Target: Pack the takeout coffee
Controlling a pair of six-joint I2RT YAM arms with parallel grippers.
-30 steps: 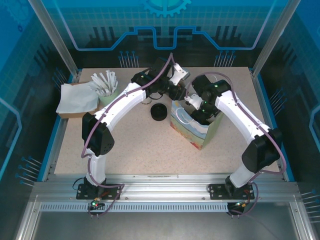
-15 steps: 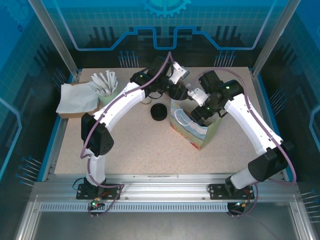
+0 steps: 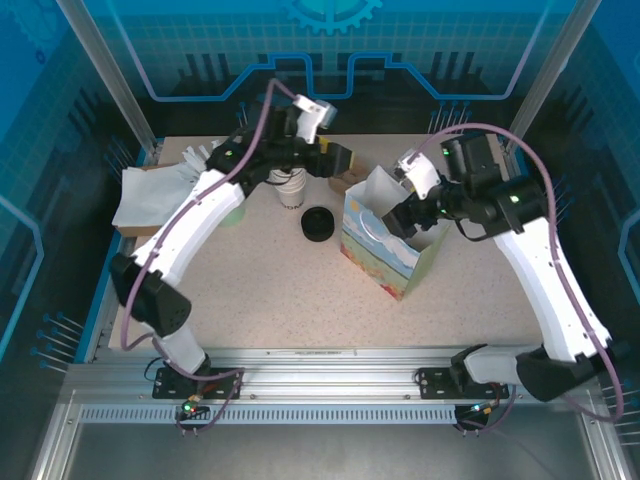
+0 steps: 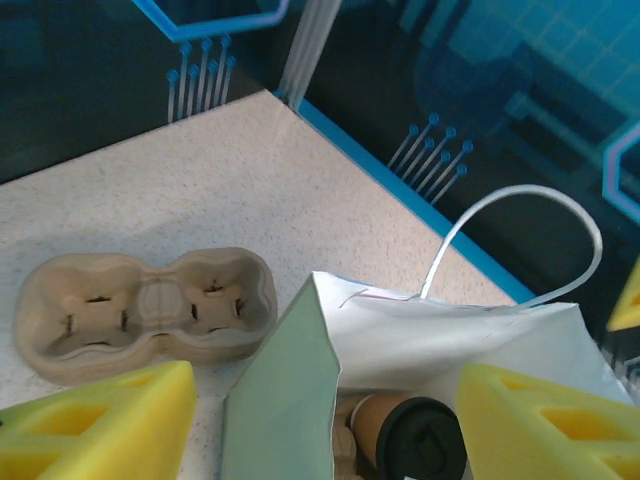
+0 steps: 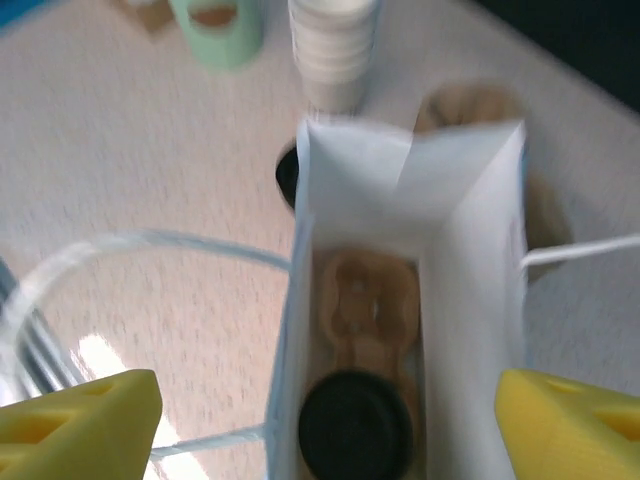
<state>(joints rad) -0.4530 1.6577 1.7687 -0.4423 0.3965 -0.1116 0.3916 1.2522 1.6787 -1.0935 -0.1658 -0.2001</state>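
Right hand now seemingly above coffee (image 4: pixel 418 440)

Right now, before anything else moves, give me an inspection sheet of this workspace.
Surface: speckled table, no spills seen.
Job's things: takeout coffee, lid on, standing in a cardboard carrier inside the paper bag.
Clutter: loose black lid, stack of white cups, spare carrier, napkins.
Grippers: left gripper open, empty; right gripper open, empty, over the bag.
Cables: purple cables loop along both arms.
Surroundings: blue enclosure panels.
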